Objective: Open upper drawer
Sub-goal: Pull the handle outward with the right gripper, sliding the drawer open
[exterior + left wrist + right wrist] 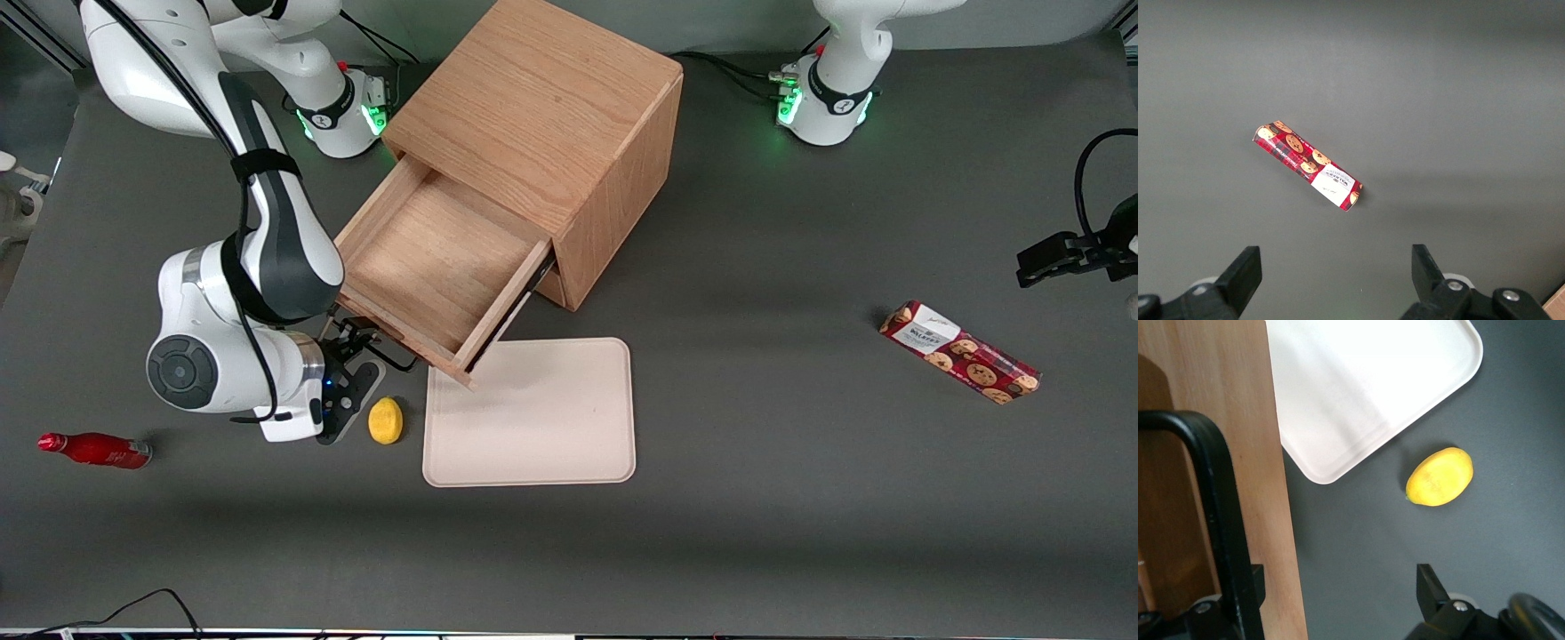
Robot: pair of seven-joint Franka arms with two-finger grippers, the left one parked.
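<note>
The upper drawer (436,258) of the oak cabinet (542,116) stands pulled far out, and its bare wooden tray is empty. My right gripper (356,347) is well above the table, at the drawer's front panel, by its thin dark bar handle (391,356). In the right wrist view the handle (1211,513) runs along the wooden front panel (1271,487). The gripper (1338,593) is open. One fingertip (1255,583) is right beside the bar and the other (1431,587) is over bare table. The lower drawer is hidden under the upper one.
A yellow lemon (386,420) (1439,477) lies close to the gripper, beside a pale tray (533,418) (1371,380) that sits under the drawer's corner. A red bottle (93,449) lies toward the working arm's end. A cookie box (960,351) (1308,165) lies toward the parked arm's end.
</note>
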